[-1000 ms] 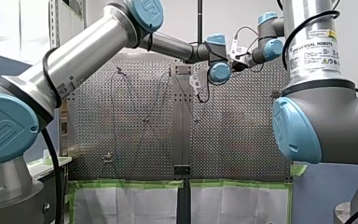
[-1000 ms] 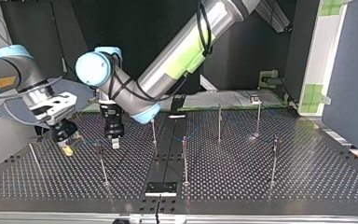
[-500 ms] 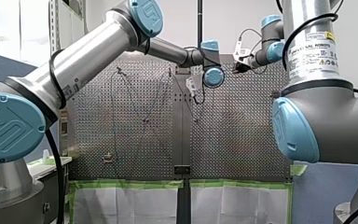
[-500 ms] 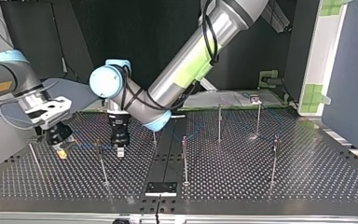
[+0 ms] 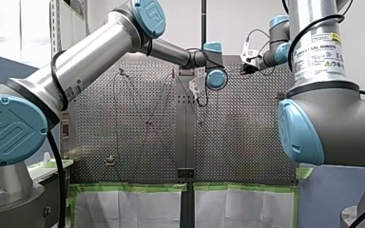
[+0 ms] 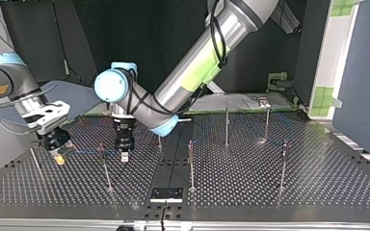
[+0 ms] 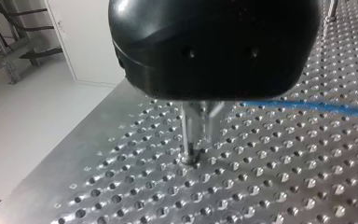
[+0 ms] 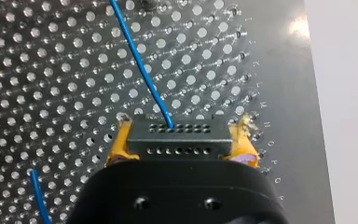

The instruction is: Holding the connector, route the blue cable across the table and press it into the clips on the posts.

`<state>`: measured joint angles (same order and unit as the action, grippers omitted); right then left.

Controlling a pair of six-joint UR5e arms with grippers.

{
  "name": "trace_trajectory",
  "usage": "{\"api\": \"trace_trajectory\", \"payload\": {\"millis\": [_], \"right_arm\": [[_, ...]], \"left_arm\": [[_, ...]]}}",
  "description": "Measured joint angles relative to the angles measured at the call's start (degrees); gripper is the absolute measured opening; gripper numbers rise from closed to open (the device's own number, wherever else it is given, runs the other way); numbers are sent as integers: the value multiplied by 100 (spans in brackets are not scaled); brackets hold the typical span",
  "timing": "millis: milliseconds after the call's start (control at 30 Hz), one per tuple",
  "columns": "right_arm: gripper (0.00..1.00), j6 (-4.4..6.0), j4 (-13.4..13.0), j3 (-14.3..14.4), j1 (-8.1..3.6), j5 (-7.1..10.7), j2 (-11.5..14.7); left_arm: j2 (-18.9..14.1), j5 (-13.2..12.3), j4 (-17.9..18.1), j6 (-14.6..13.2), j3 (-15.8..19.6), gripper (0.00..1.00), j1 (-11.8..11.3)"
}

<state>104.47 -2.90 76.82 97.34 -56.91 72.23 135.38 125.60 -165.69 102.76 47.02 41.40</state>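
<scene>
Right wrist view — Obs. 1: right gripper (image 8: pixel 182 140) clamps the connector (image 8: pixel 177 136) between yellow pads. Cable (image 8: pixel 140 65) runs ahead of it over the table (image 8: pixel 51 70). Risk, as judged: a hard pull draws the cable taut and the connector slides in the pads.

Top view — Obs. 2: agreed. Posts show here and in left wrist view. Left gripper (image 6: pixel 124 155) sits low, just beside a post (image 6: pixel 104 168). It may knock the post, or the cable may pass unseated. Left gripper's state: cannot tell, even from left wrist view.
</scene>
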Motion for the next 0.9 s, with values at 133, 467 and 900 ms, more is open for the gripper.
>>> {"api": "trace_trajectory", "payload": {"millis": [133,467,900], "right_arm": [[0,-3,-1,0,-5,-2,-3],[0,-7,-1,0,-3,35,-12],[0,-18,7,4,23,73,-18]], "left_arm": [[0,-118,-32,77,24,89,18],[-8,-208,-422,178,31,100,110],[-234,127,-1075,481,175,100,371]]}}
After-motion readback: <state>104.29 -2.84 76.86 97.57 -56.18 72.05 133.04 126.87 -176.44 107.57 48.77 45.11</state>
